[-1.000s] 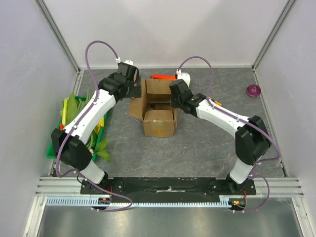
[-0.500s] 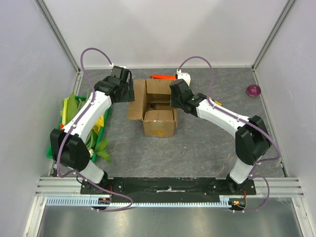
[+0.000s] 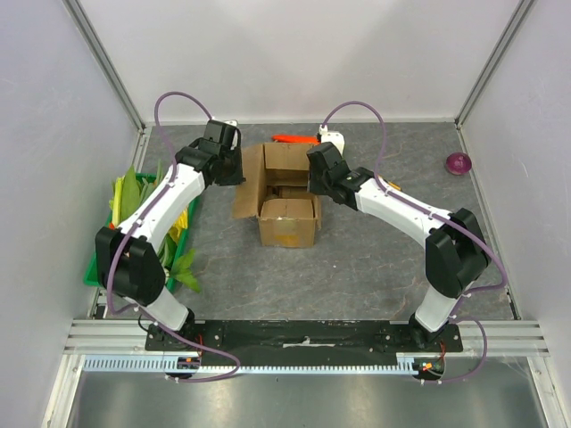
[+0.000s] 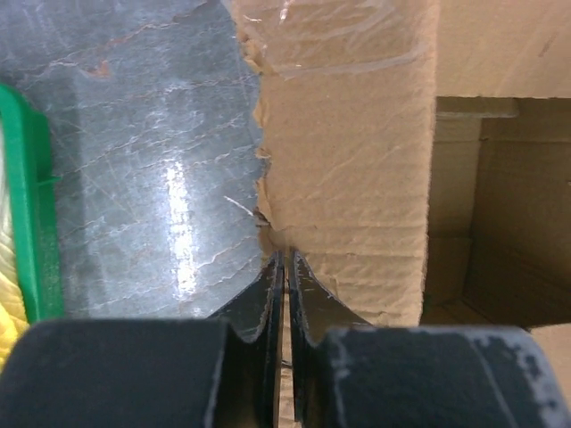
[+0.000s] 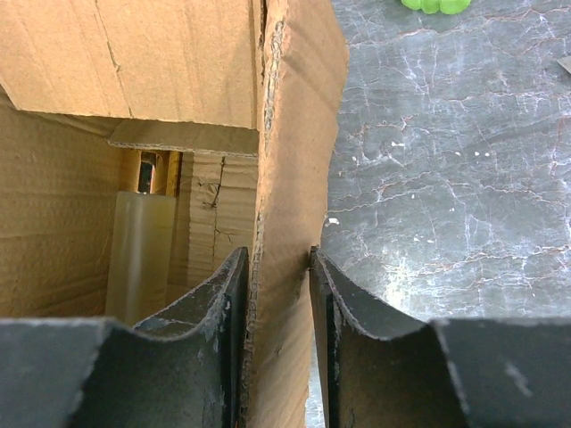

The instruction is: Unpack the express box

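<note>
The express box (image 3: 287,198) is brown corrugated cardboard and stands mid-table with its top flaps spread. My left gripper (image 3: 239,168) is at its left flap (image 4: 348,169). In the left wrist view that gripper (image 4: 285,264) is shut on the flap's torn edge, with a thin strip of cardboard between the pads. My right gripper (image 3: 314,183) is at the box's right side. In the right wrist view it (image 5: 278,260) straddles the right wall (image 5: 299,134), with its fingers part open. A pale cylinder (image 5: 143,254) stands inside the box.
A green tray (image 3: 92,267) of leafy and yellow vegetables sits at the left edge; its rim (image 4: 27,205) is close to the left flap. An orange item (image 3: 294,138) lies behind the box. A purple ball-like item (image 3: 458,163) rests at the far right.
The left gripper has gone from wide open to shut on the box's left flap, and its arm has shifted slightly at the flap. The right arm has barely moved.
</note>
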Controlling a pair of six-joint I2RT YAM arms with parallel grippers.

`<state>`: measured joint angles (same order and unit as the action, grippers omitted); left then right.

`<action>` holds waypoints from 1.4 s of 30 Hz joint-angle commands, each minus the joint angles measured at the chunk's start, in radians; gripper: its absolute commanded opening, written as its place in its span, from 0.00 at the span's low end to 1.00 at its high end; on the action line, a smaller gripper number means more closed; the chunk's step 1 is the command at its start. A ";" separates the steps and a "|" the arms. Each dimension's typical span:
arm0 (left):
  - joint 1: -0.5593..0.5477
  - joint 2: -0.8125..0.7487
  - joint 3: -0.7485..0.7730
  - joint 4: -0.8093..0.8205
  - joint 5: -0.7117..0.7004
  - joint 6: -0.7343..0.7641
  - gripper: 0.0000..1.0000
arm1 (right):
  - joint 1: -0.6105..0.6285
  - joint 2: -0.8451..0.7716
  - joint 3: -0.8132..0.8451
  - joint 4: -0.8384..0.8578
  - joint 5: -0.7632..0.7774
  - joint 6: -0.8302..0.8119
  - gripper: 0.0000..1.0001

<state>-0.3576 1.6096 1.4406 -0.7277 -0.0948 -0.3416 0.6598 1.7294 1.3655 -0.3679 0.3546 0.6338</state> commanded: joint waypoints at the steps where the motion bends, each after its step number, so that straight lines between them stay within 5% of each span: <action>1: -0.007 -0.063 0.041 0.083 0.089 -0.017 0.09 | -0.003 -0.001 0.043 -0.019 -0.003 -0.008 0.40; 9: -0.006 -0.151 -0.023 0.197 0.193 -0.034 0.10 | -0.003 -0.005 0.049 -0.020 0.003 -0.008 0.41; 19: -0.009 -0.077 -0.039 0.185 0.204 -0.034 0.43 | -0.003 -0.019 0.060 -0.022 -0.008 -0.013 0.44; 29: -0.032 0.038 -0.034 0.172 0.213 -0.034 0.48 | -0.002 -0.013 0.035 -0.020 -0.023 -0.003 0.44; 32: -0.034 0.050 -0.032 0.175 0.216 -0.036 0.42 | -0.003 -0.016 0.032 -0.022 -0.032 -0.005 0.44; 37: -0.035 0.043 -0.023 0.177 0.225 -0.030 0.02 | -0.003 -0.043 0.044 -0.023 -0.037 -0.023 0.50; 42: -0.035 0.012 -0.006 0.185 0.250 0.032 0.02 | -0.005 -0.074 0.125 -0.055 -0.066 -0.135 0.64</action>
<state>-0.3836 1.6524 1.4071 -0.5655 0.1070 -0.3611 0.6571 1.7187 1.3861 -0.3973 0.3168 0.5964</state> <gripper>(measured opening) 0.044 0.589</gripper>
